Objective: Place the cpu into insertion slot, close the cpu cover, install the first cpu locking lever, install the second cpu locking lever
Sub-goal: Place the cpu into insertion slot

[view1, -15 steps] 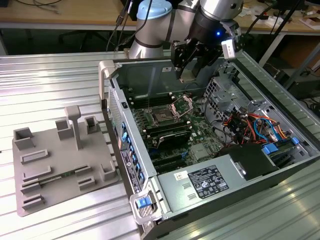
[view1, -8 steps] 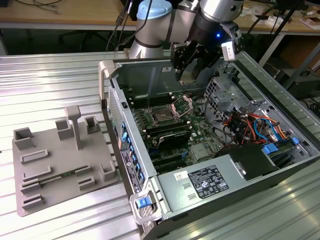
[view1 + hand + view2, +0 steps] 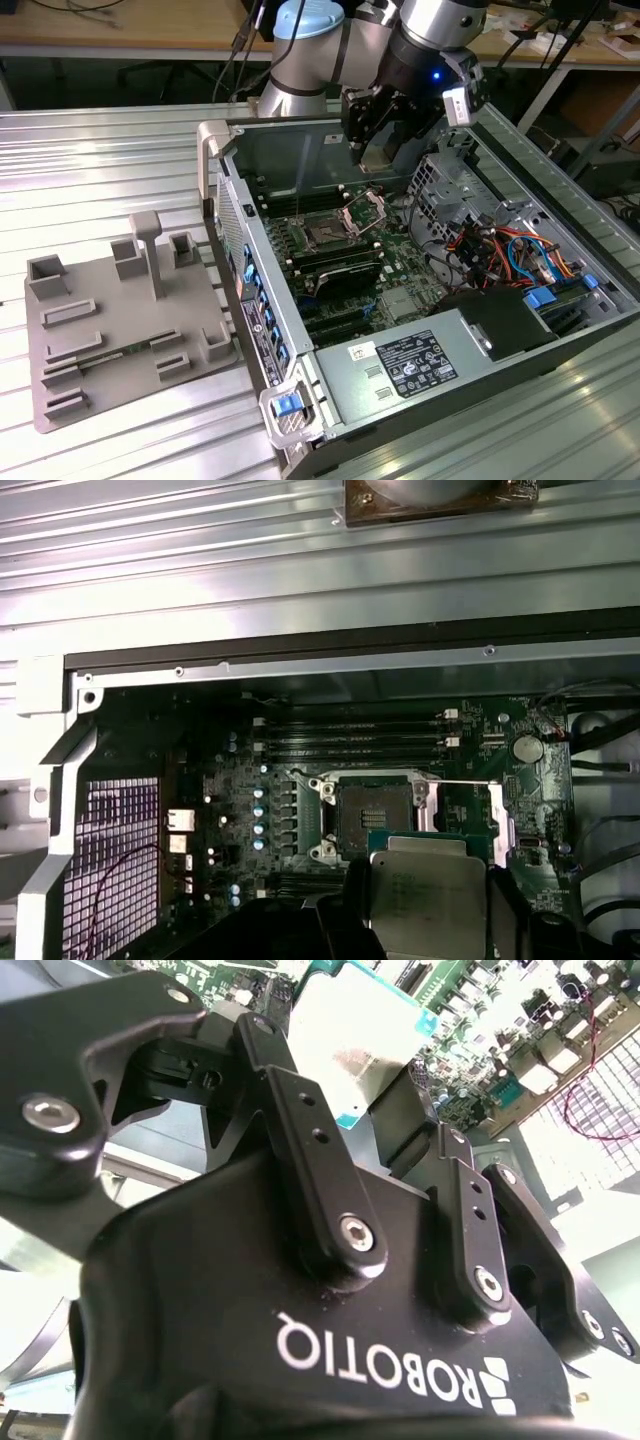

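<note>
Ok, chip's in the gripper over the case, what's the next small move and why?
Probably shift the gripper sideways until the cpu sits over the insertion slot, before lowering. In the first wrist view the held cpu looks offset from the open slot, and the cpu cover stands raised beside it.
</note>
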Tool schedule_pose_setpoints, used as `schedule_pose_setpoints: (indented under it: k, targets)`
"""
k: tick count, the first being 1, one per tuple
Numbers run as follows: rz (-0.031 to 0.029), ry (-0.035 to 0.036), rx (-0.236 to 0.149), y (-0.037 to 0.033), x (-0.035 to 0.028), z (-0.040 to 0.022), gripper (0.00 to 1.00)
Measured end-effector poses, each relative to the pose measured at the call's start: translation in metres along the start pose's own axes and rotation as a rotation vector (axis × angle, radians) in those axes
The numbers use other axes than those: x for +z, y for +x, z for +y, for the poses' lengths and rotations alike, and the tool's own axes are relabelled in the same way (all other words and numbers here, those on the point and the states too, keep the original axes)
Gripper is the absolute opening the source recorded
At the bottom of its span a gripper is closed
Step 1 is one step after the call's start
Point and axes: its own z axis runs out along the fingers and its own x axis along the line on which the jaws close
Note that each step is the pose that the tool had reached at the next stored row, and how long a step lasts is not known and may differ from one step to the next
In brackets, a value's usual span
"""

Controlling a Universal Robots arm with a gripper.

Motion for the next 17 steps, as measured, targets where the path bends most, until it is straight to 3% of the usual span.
schedule_pose_setpoints:
  k: [17]
  targets:
    - [0.0000,0.0000,0.000,0.0003,0.0048,-0.0030,0.55]
